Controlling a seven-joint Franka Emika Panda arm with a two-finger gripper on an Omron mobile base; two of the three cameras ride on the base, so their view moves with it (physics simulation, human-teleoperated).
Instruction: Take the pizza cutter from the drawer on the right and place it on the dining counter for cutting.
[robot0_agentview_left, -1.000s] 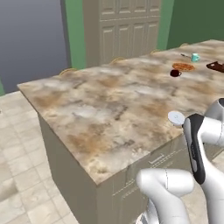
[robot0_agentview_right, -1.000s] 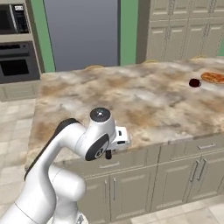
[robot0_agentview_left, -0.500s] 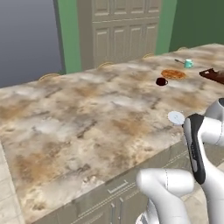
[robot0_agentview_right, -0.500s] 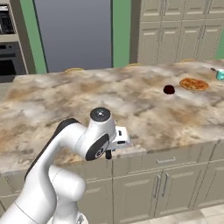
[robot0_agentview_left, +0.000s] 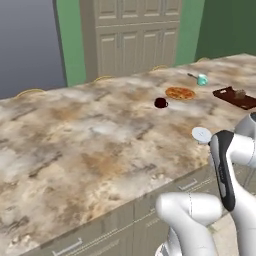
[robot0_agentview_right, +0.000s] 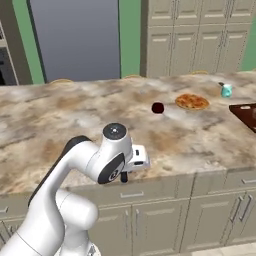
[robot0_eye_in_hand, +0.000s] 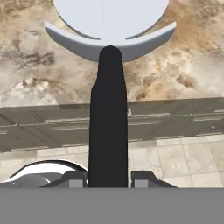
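Cutter (robot0_eye_in_hand: 108, 87) sits clamped between my fingers (robot0_eye_in_hand: 72, 178) by its black handle, the jaws narrow on it, one pad on each side. In my hand view the handle runs straight up from my gripper (robot0_eye_in_hand: 108, 177) to the pale round wheel at the top, with its curved guard just below it. Under the wheel lies the marbled counter (robot0_eye_in_hand: 183, 70); under the handle run the beige cabinet fronts and then the floor tiles, so I hold the tool over the counter's near edge and off the stone.

From the left base view the wheel (robot0_agentview_left: 202, 134) shows just past my wrist, over the counter (robot0_agentview_left: 90, 150). From the right base view my gripper (robot0_agentview_right: 123, 176) hangs just off the near edge of the counter (robot0_agentview_right: 60, 120), in front of the cabinets.

Compared with half a second ago and a second ago, the whole scene has slid in both base views: the base has driven along the counter, not the things. The pizza (robot0_agentview_right: 192, 101), the dark cup (robot0_agentview_right: 158, 107) and the small teal cup (robot0_agentview_right: 226, 90) now stand nearer the middle of the pictures, and a dark tray (robot0_agentview_left: 235, 96) has come further into sight. My arm keeps the same pose and my grip on the handle has not changed
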